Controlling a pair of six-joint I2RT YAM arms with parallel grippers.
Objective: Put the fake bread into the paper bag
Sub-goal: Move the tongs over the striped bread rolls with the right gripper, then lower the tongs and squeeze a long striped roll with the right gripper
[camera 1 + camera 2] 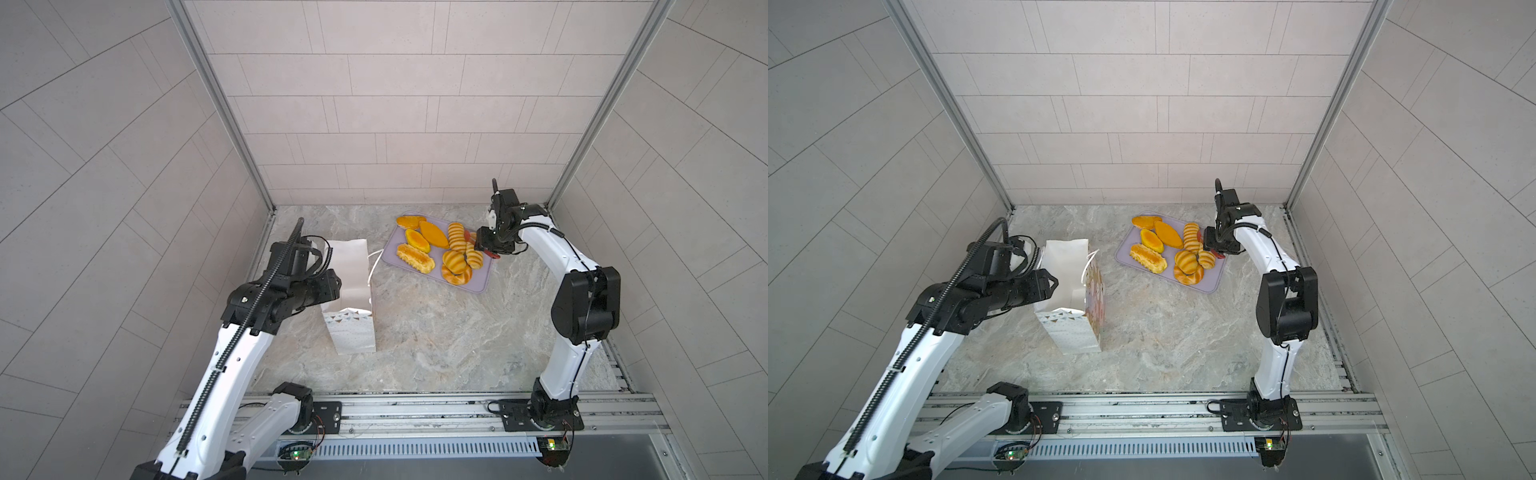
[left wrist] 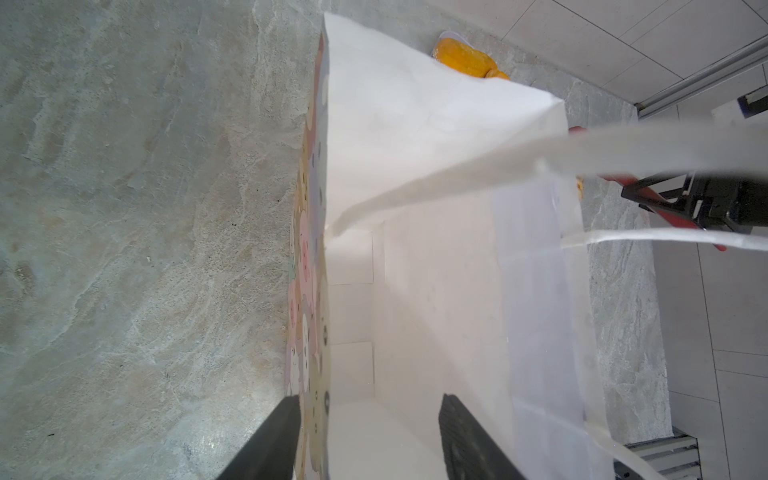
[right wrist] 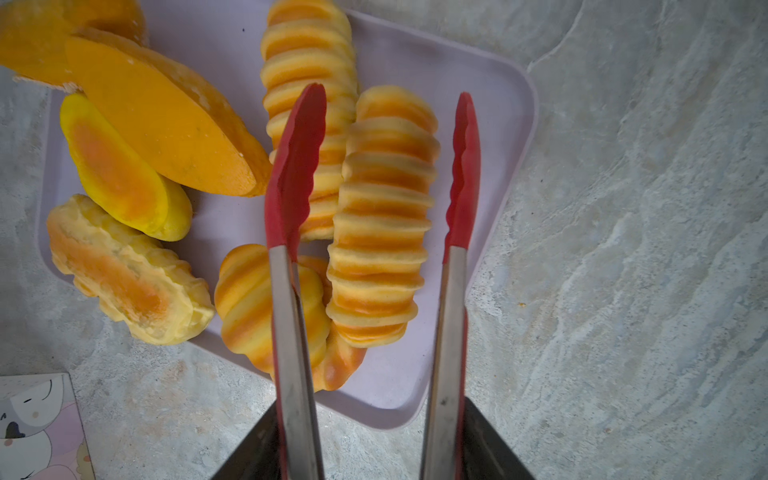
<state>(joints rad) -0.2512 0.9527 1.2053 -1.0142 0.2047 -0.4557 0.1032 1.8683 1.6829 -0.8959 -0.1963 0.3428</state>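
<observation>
On the lilac tray (image 1: 478, 286): all the bread (image 1: 417, 257), golden-yellow to orange, a little glossy. Striped rolls and a ring on the tray's side away from the bag (image 1: 349, 274); smooth ovals and one bumpy long piece on the side toward it. Near the tray's corner, standing upright with open mouth: the bag, white, with pastel animal faces on the front. Right gripper (image 3: 370, 444) clamped on red-tipped tongs (image 3: 295, 166), tips spread on both sides of one roll (image 3: 382, 224), not pinching. Left gripper (image 2: 370, 401) with jaws parted, the bag's left wall between them, not squeezed.
</observation>
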